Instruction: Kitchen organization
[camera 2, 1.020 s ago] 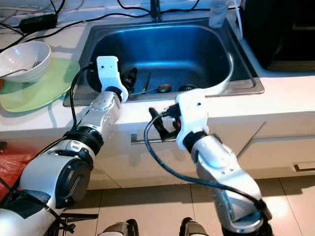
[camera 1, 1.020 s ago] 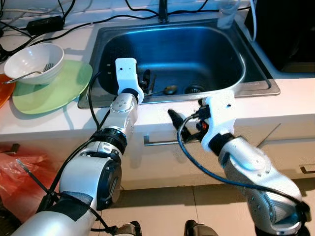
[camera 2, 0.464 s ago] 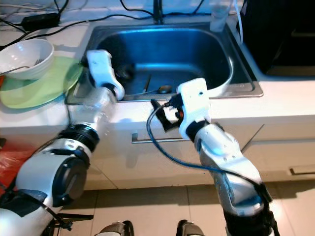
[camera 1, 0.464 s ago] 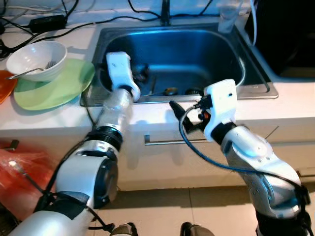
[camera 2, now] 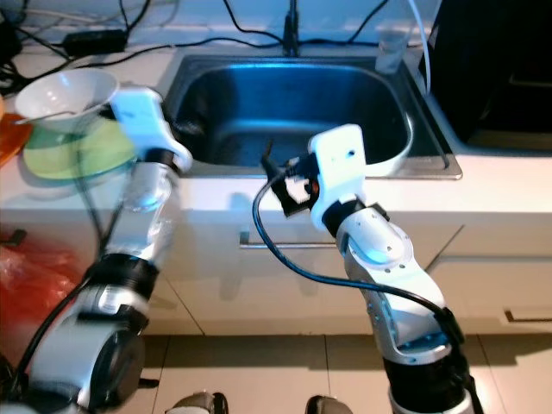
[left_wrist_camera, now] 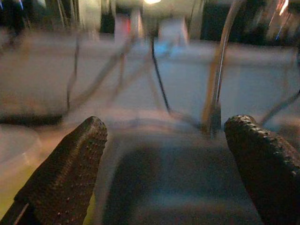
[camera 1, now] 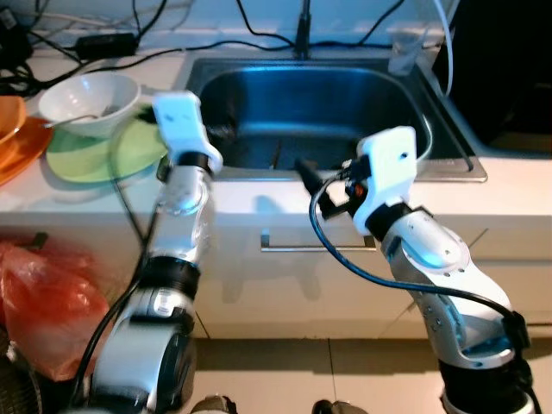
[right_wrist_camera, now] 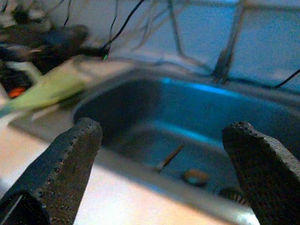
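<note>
A steel sink [camera 1: 431, 129] is set in the white counter, with a spoon [right_wrist_camera: 194, 176] and a thin utensil [right_wrist_camera: 168, 157] on its bottom. A white bowl [camera 1: 90, 97] holding a fork stands on a green plate [camera 1: 103, 153] left of the sink. My left gripper [camera 1: 214, 131] hovers at the sink's left rim, beside the green plate, open and empty; its fingers [left_wrist_camera: 61, 178] stand wide apart. Over the sink's front rim my right gripper [camera 1: 307, 170] is held open, its pads [right_wrist_camera: 56, 173] far apart with nothing between them.
An orange plate [camera 1: 15, 138] lies at the far left of the counter. Cables and a black adapter [camera 1: 103, 41] run along the back. A faucet [camera 1: 304, 30] and a clear glass [camera 1: 405, 50] stand behind the sink. Below are a drawer handle [camera 1: 315, 247] and a red bag [camera 1: 43, 293].
The whole view has shifted. My left gripper has moved out of the sink's front-left corner to its left rim. My right gripper has risen from the cabinet front to the sink's front rim.
</note>
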You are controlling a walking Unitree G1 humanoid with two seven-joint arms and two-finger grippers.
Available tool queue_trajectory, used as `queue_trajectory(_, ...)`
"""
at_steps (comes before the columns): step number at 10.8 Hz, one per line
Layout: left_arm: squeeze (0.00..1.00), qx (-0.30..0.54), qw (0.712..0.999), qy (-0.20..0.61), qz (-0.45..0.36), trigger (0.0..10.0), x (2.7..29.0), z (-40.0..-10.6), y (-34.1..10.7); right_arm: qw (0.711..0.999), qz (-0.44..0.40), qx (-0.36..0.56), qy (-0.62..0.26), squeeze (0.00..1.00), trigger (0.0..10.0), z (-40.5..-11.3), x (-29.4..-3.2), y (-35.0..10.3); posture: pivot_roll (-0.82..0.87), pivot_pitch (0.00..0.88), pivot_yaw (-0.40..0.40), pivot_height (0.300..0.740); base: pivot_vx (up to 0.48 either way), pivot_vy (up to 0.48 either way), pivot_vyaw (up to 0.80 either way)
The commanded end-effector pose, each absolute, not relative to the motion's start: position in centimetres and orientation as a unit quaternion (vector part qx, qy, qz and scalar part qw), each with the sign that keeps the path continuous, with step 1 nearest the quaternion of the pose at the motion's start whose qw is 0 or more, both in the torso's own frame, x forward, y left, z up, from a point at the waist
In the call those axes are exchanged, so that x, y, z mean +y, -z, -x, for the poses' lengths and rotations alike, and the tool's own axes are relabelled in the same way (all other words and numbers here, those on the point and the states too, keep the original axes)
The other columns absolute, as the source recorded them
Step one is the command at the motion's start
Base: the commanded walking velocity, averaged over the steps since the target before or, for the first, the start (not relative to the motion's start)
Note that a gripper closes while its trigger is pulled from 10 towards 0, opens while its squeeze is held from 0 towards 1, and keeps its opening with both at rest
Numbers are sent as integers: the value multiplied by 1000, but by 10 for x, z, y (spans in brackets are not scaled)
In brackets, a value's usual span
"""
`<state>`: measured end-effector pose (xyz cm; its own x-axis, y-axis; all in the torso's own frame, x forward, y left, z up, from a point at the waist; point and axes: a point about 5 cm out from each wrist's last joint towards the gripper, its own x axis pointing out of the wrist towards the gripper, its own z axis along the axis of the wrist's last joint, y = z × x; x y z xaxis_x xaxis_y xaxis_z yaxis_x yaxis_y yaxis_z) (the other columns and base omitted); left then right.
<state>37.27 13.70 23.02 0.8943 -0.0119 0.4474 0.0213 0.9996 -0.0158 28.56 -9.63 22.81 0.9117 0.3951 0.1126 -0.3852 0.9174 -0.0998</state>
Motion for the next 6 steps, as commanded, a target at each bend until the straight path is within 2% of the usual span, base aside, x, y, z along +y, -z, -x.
queue_trajectory(1, 0, -236, 971, 20, -14, 10000, 136, -368, -232, 981, 39, -81, -169, 0, 10000, -289, -103, -232, -35, 36, 3, 740, 0, 0, 0)
queue_trajectory(3, 0, -211, 977, 17, -38, 10000, 152, -359, -217, 985, 35, -89, -141, 0, 10000, -297, -110, -231, 6, 34, 6, 740, 0, 0, 0)
queue_trajectory(5, 0, -214, 976, 13, -46, 10000, 156, -356, -227, 986, 28, -104, -125, 0, 10000, -303, -108, -232, 50, 34, 24, 740, 0, 0, 0)
queue_trajectory(6, 0, -215, 975, 17, -48, 10000, 156, -355, -232, 987, 25, -109, -119, 0, 10000, -306, -106, -231, 63, 32, 34, 740, 270, 0, 0)
